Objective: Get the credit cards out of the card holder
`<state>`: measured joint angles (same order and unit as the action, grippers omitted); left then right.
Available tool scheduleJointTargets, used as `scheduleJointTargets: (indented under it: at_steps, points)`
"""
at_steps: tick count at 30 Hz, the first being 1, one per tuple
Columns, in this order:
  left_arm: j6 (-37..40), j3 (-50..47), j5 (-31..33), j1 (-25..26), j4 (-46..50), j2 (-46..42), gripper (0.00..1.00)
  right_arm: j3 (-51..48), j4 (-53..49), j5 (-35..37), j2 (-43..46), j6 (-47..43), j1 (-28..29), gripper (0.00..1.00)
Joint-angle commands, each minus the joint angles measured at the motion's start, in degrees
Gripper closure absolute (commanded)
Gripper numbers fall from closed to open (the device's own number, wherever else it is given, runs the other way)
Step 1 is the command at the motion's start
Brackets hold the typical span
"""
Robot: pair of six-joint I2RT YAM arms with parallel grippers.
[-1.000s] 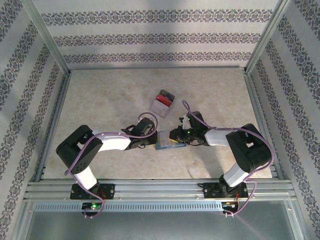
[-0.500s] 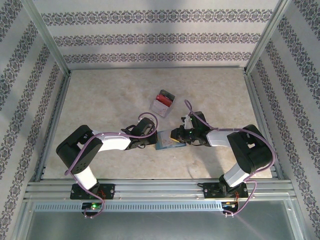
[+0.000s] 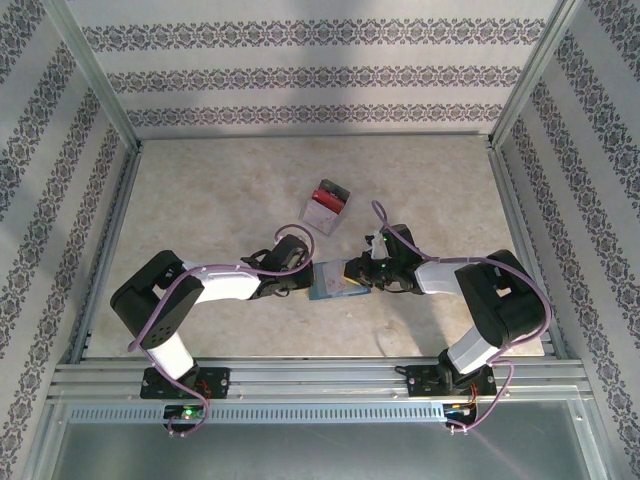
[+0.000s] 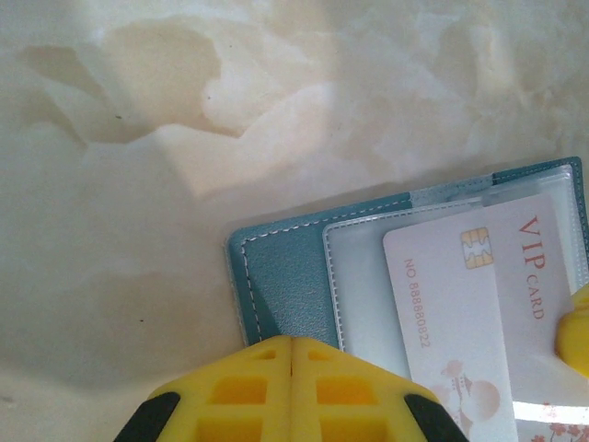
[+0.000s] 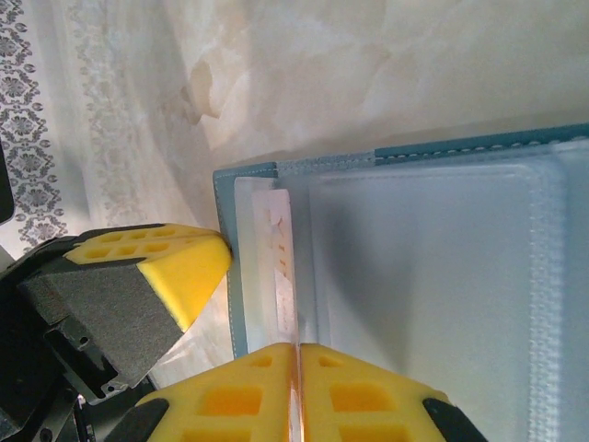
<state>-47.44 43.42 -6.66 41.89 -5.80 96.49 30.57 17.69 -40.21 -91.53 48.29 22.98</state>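
Observation:
The teal-blue card holder (image 3: pixel 330 287) lies open on the table between my two grippers. Its clear sleeves face up over the teal cover (image 4: pixel 285 285). A white VIP credit card (image 4: pixel 460 304) sticks partly out of a sleeve. My left gripper (image 4: pixel 292 343) is shut, its tips resting on the holder's teal cover at the left edge (image 3: pixel 308 281). My right gripper (image 5: pixel 297 350) is shut on the edge of the credit card (image 5: pixel 282 258), which shows as a thin strip between its yellow fingers. From above the right gripper (image 3: pixel 356 274) sits at the holder's right side.
A clear plastic box (image 3: pixel 327 205) with red and dark contents stands just behind the holder. Patterned walls and metal rails enclose the marbled table (image 3: pixel 200 200). The left gripper's yellow finger (image 5: pixel 156 267) sits close beside the right one.
The right gripper's jaws have closed a little tighter on the card and its wrist has shifted slightly right. The left arm has barely moved.

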Motion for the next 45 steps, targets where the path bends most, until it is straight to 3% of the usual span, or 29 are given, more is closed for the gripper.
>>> scheduleJointTargets:
  at_steps: [1,10,32,45]
  points:
    - [0.0,-0.1,0.9,-0.8,4.5,-0.7,0.93,-0.5,1.2,-0.9,1.2,-0.1,-0.6,0.88]
    - [3.9,6.4,-1.4,-0.3,5.8,-2.9,0.87,-0.5,1.3,-0.8,1.1,0.0,-0.6,0.88]
    - [3.4,9.2,-6.8,0.8,4.5,6.7,0.89,0.2,2.3,-2.7,1.5,1.1,-0.6,0.83]
    - [2.5,8.9,-6.6,0.8,3.7,7.6,0.89,-0.4,8.3,-5.1,-0.5,3.9,-0.6,0.79]
